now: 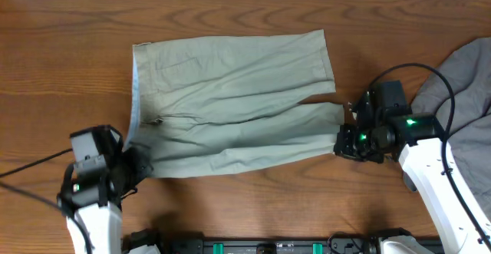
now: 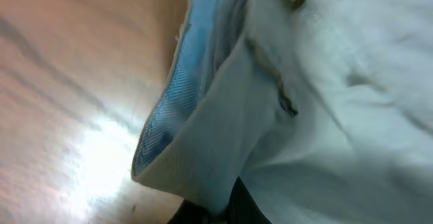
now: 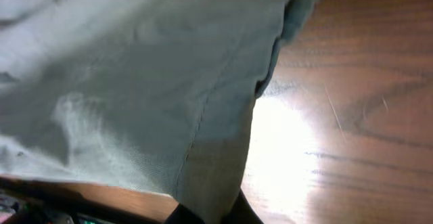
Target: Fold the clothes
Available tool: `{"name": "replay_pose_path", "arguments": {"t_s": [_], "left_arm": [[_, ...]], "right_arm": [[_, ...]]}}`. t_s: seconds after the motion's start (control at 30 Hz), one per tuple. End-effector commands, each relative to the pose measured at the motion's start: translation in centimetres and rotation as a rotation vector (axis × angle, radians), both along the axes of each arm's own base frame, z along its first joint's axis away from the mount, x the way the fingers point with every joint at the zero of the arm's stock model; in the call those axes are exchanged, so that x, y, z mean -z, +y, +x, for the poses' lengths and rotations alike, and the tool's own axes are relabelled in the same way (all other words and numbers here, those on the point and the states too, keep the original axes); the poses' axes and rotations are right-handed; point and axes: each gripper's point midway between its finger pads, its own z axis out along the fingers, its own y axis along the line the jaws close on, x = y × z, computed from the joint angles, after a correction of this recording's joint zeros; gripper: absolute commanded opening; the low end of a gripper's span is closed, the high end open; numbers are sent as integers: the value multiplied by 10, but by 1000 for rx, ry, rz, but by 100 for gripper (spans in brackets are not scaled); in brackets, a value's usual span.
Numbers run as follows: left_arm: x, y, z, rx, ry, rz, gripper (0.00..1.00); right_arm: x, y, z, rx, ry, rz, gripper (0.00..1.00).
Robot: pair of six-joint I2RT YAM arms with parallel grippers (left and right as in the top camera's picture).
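Light khaki-green shorts (image 1: 230, 100) are spread out with their near edge held up off the wooden table, waistband to the left and both legs pointing right. My left gripper (image 1: 136, 164) is shut on the near corner of the waistband, where the pale blue lining (image 2: 169, 109) shows beside the khaki cloth (image 2: 325, 116). My right gripper (image 1: 341, 140) is shut on the hem of the near leg, and the cloth (image 3: 149, 82) runs down between its dark fingers (image 3: 233, 210). A darker grey garment (image 1: 464, 93) lies bunched at the right edge, partly behind the right arm.
Bare wooden table (image 1: 69, 70) surrounds the shorts. A black rail (image 1: 268, 246) with the arm bases runs along the near edge. A cable (image 1: 414, 68) arcs over the right arm above the grey garment.
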Motion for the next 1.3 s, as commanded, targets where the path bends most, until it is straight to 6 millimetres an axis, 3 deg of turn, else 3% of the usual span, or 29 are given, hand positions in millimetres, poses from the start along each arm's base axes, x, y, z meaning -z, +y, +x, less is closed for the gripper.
{"name": "replay_pose_path", "arguments": {"t_s": [0.0, 0.1, 0.3, 0.47, 0.6, 0.8, 0.9, 1.1, 1.13, 1.2, 1.23, 1.27], "left_arm": [[-27, 6, 13, 21, -118, 58, 6], [-37, 10, 31, 27, -183, 69, 6], [-49, 3, 98, 161, -324, 4, 6], [-60, -4, 164, 296, -446, -73, 6], [-62, 1, 210, 337, -501, -108, 6], [-27, 15, 255, 328, -440, -138, 6], [-5, 19, 266, 325, -424, -146, 6], [24, 27, 279, 312, -416, -126, 7], [29, 29, 280, 305, -410, -116, 15], [33, 31, 281, 298, -403, -108, 45], [33, 31, 281, 298, -405, -107, 52], [33, 34, 282, 292, -408, -98, 57]], "right_arm": [[-17, 1, 19, 27, -88, 27, 1], [-34, 10, 45, 39, -184, 81, 1], [-61, 8, 112, 103, -365, 137, 1], [-63, 5, 164, 121, -480, 156, 1], [-57, 15, 203, 97, -585, 193, 1], [-15, 24, 241, 155, -585, 258, 1], [3, 25, 256, 154, -610, 264, 1], [18, 27, 278, 142, -691, 274, 2], [21, 27, 280, 143, -694, 277, 2], [30, 27, 279, 148, -677, 274, 4], [33, 27, 279, 148, -670, 273, 15], [34, 27, 278, 146, -665, 275, 42]]}}
